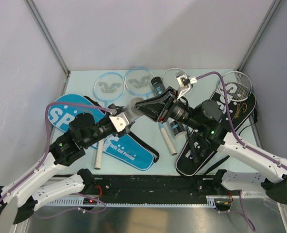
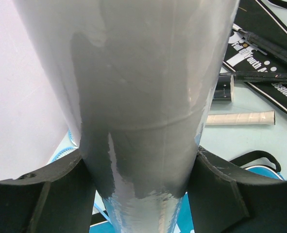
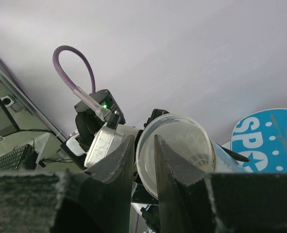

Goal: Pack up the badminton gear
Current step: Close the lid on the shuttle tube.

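Loading the tube, by the look of it, with both covers lying flat: blue cover point(image 1: 133, 153) at near left, black cover point(image 1: 197, 156) at near right, light-blue-framed rackets point(image 1: 108, 86) and silver-framed rackets point(image 1: 238, 85) toward the far edge. Held up over mid-table: white tube point(image 1: 136, 104), clamped round its body by the left gripper point(image 2: 141, 194), mouth turned toward the right arm. At that mouth, not gripping it: the right gripper point(image 3: 143, 160), fingers nearly together across the rim. Dimly showing inside, something pale, perhaps a shuttlecock. Next, probably: keep the left clamp steady, move the right straight along the tube's axis, avoid crushing the thin rim.
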Robot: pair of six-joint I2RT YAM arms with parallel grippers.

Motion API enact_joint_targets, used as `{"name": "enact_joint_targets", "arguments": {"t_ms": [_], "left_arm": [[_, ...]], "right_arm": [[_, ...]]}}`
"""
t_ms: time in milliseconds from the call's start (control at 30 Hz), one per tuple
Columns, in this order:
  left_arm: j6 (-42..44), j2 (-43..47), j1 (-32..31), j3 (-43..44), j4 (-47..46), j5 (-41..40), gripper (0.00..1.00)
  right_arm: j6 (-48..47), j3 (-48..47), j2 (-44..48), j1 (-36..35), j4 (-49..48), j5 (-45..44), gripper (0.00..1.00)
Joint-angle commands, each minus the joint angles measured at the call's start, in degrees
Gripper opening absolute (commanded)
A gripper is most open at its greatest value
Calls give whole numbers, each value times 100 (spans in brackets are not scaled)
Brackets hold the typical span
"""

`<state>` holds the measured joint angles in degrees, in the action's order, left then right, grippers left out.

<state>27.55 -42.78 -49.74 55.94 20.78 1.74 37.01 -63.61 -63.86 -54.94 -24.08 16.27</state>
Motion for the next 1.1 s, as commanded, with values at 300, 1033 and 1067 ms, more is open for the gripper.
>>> {"name": "enact_joint_targets", "arguments": {"t_ms": [300, 1033, 1067], "left_arm": [[178, -33, -10, 0, -466, 58, 48], [-7, 3, 36, 393, -504, 162, 47], [-14, 0, 39, 397, -504, 148, 47]], "right_arm": [[-437, -625, -138, -62, 348, -408, 29], [-283, 3, -223, -230, 872, -681, 27], [-291, 40, -175, -233, 884, -710, 27]]}}
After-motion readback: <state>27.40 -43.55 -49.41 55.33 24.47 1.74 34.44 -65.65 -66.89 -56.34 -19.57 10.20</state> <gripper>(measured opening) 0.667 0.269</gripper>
